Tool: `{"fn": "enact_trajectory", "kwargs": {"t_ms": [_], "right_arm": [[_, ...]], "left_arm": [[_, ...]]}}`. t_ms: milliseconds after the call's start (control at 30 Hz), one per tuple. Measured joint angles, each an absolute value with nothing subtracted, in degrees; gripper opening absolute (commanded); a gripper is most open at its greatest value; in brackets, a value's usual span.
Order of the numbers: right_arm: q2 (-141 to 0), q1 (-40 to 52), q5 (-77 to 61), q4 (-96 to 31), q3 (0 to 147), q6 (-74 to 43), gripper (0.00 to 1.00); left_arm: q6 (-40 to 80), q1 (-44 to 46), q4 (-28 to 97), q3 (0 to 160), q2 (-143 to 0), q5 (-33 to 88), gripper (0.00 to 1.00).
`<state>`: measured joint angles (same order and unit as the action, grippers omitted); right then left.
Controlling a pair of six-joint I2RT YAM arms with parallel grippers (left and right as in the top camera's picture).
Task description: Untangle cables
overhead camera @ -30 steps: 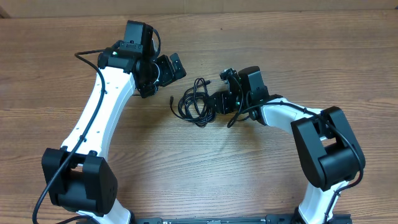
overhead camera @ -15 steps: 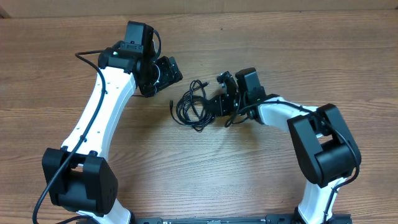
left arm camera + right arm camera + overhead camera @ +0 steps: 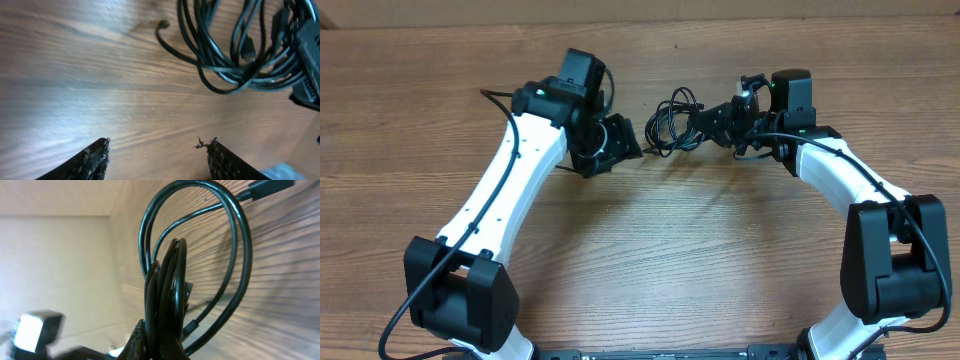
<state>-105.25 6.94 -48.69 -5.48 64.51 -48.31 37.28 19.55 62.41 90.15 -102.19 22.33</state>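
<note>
Overhead, the right gripper [image 3: 716, 120] now sits in the upper middle of the frame with the cables [image 3: 672, 118] bunched at its tip. A second ago that bundle lay nearer the centre of the table [image 3: 720, 250], so the whole knot has been carried up and to the right. The left gripper [image 3: 620, 142] has swung across too and waits just left of the bundle, not touching it.

Left wrist: its fingertips [image 3: 100, 155] stand wide apart at the bottom edge with only bare wood between them. The loops hang in the upper right.

Right wrist: several strands run squeezed together down to the bottom of the frame, where the jaws seem clamped on them, though the picture is blurred there. Two loops bow out to the right, with a plug [image 3: 267, 186] at the upper right.

The cords moved as one lump, so I'd say nothing is untangled yet, but the loops now lie in reach of the empty gripper.
</note>
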Motion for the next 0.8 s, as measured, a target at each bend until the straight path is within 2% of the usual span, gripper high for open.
{"fn": "enact_trajectory", "kwargs": {"t_ms": [67, 167, 600, 633, 667, 733, 800], "right_arm": [[-105.3, 7.1, -48.9, -4.7, 64.5, -52.0, 0.04], [-105.3, 7.3, -49.2, -3.6, 64.5, -56.0, 0.04], [-105.3, 7.6, -51.5, -3.6, 64.5, -67.2, 0.04], [-105.3, 7.6, -51.7, -3.6, 64.5, -67.9, 0.04], [-105.3, 7.6, -51.9, -3.6, 64.5, -68.2, 0.04], [-105.3, 7.6, -52.3, -3.5, 64.5, -69.0, 0.04], [-105.3, 7.7, -52.5, -3.5, 64.5, -69.1, 0.04]], "left_arm": [[40.2, 20.5, 62.3, 90.1, -102.2, 23.0, 0.77], [46.1, 21.8, 61.8, 90.1, -102.2, 23.5, 0.99], [82.5, 27.3, 51.5, 90.2, -103.8, 18.4, 0.99], [84.4, 27.6, 50.9, 90.2, -104.4, 18.4, 0.96], [86.4, 27.8, 50.5, 90.2, -105.1, 18.4, 0.85], [91.0, 27.9, 49.9, 90.2, -107.0, 18.4, 0.52], [93.6, 27.8, 49.6, 90.2, -108.5, 18.4, 0.27]]}}
